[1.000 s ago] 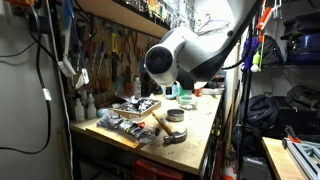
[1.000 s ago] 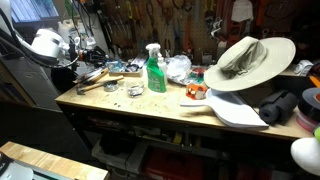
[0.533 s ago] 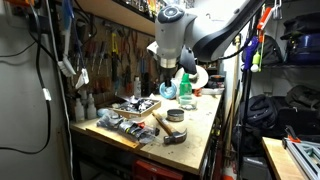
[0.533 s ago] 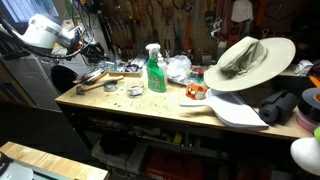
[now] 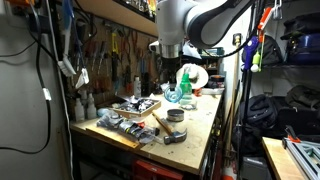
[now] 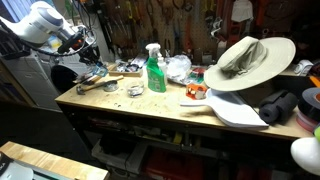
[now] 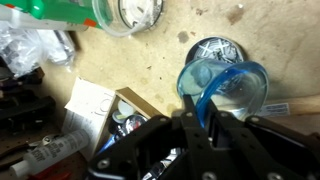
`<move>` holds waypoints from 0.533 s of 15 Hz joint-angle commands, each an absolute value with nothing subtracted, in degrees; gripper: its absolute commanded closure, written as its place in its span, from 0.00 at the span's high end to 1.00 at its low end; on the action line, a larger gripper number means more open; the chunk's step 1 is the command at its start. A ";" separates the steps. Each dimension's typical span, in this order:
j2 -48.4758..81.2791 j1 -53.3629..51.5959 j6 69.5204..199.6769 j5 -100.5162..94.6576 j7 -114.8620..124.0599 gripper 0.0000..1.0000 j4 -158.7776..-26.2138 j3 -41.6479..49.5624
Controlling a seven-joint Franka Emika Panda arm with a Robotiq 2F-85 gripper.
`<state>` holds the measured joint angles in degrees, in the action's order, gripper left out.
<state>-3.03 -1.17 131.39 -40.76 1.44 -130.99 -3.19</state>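
In the wrist view my gripper (image 7: 200, 118) is shut on the rim of a clear plastic cup with a blue rim (image 7: 228, 88), one finger inside and one outside. The cup hangs above the wooden workbench (image 7: 160, 55), over a small round tin of screws (image 7: 213, 47). In both exterior views the gripper (image 6: 86, 46) is raised well above the cluttered end of the bench (image 5: 205, 125); the cup can be seen in it there.
A green spray bottle (image 6: 155, 70) stands mid-bench, also seen in the wrist view (image 7: 60, 10). A hammer (image 5: 160, 125), a box of small parts (image 7: 100, 105), a wide-brimmed hat (image 6: 250, 58) and a tool wall (image 6: 180, 25) are around.
The arm has moved a short way over the bench at about the same height, with the cup still in its grip.
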 commanded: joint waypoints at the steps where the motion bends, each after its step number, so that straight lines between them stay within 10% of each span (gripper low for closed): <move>1: -5.16 -1.61 131.79 -30.10 -8.26 0.03 -132.07 -2.30; 8: -3.72 -1.18 131.27 -17.75 -16.02 0.12 -130.31 -1.25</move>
